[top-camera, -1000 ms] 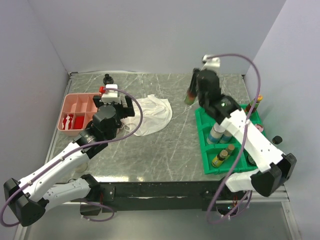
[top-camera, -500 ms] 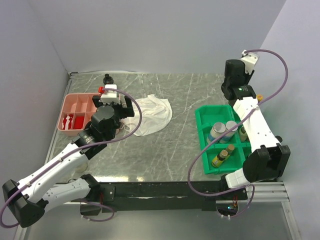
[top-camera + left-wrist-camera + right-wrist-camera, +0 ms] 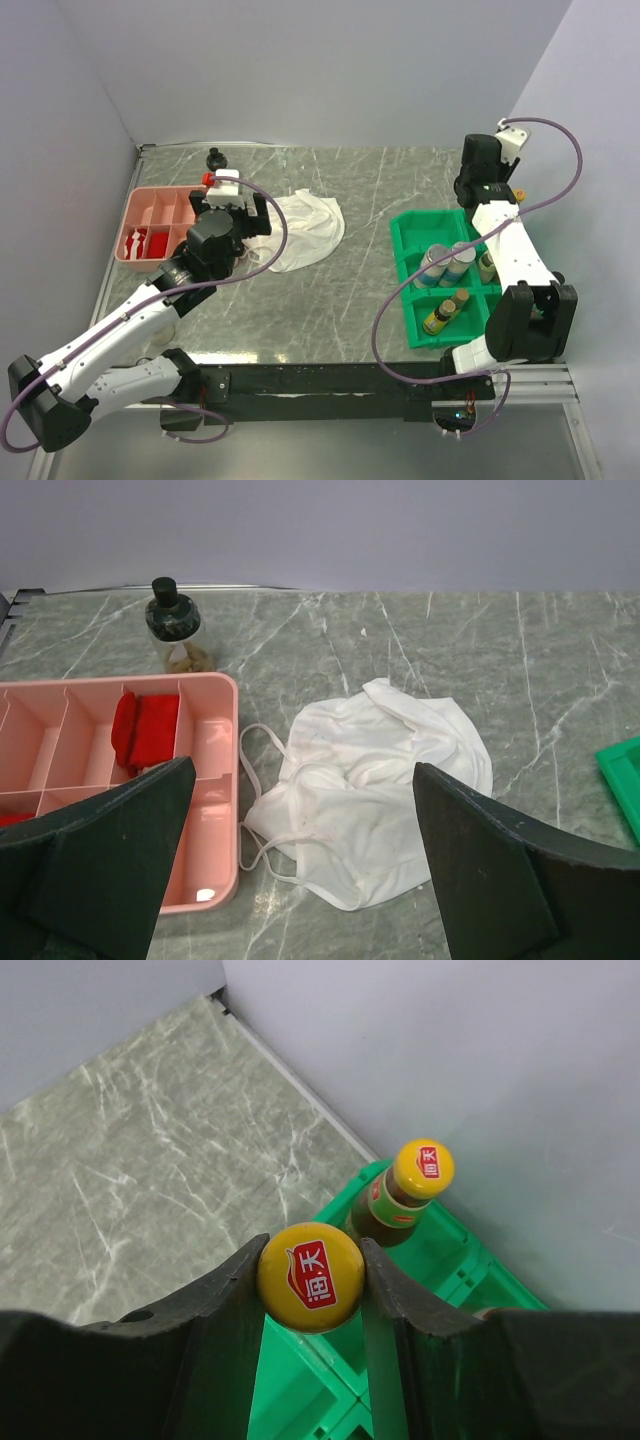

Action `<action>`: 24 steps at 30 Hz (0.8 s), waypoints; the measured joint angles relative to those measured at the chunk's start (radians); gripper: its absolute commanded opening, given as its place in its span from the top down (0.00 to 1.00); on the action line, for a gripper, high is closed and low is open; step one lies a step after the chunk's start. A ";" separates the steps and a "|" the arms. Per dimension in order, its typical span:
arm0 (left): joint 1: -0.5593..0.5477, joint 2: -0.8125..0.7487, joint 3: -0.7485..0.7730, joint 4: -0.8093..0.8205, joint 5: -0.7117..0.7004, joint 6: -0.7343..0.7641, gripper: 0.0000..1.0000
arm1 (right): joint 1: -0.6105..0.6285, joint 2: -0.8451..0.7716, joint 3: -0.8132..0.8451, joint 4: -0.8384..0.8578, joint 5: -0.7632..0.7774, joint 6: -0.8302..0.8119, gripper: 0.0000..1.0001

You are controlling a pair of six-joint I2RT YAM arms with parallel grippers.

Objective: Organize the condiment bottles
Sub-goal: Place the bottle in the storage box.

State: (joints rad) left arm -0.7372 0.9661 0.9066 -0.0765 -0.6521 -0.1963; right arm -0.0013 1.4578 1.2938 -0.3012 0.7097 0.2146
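1 yellow-capped bottle (image 3: 311, 1276) pinched in right gripper (image 3: 312, 1262) over green tray (image 3: 455, 1245), 2nd bottle (image 3: 410, 1185) standing beside; left gripper (image 3: 303, 780) wide, empty.

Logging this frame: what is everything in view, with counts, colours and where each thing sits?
table: one, grey marbled.
pink tray: one, left side, red items inside.
white cloth: one, crumpled, right of the pink tray.
black-capped jar: one, on the table behind the pink tray.
green tray: one, right side.
silver-capped bottles: two, blue labels, in the green tray.
amber bottles: two, in its near compartment.
partly hidden bottle: one, colour unclear, beside the right arm.
standing yellow-capped bottle: one, far corner of the green tray.
held yellow-capped bottle: one, above the green tray.
left gripper: open, empty.
right gripper: shut on the held yellow-capped bottle.
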 measured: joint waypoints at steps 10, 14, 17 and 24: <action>0.000 0.002 0.000 -0.003 0.000 0.005 0.03 | -0.047 0.019 -0.034 0.050 -0.049 0.000 1.00; 0.000 0.003 0.000 -0.003 0.000 0.005 0.03 | -0.048 0.024 -0.045 0.058 -0.051 0.000 1.00; 0.000 0.003 0.000 -0.003 0.000 0.005 0.03 | -0.049 0.035 -0.045 0.066 -0.055 -0.003 1.00; 0.000 0.002 0.000 -0.003 0.000 0.006 0.03 | -0.058 0.066 -0.059 0.076 -0.078 -0.003 1.00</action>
State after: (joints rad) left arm -0.7372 0.9684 0.9066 -0.0792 -0.6518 -0.1905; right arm -0.0593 1.5234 1.2350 -0.2249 0.6319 0.2111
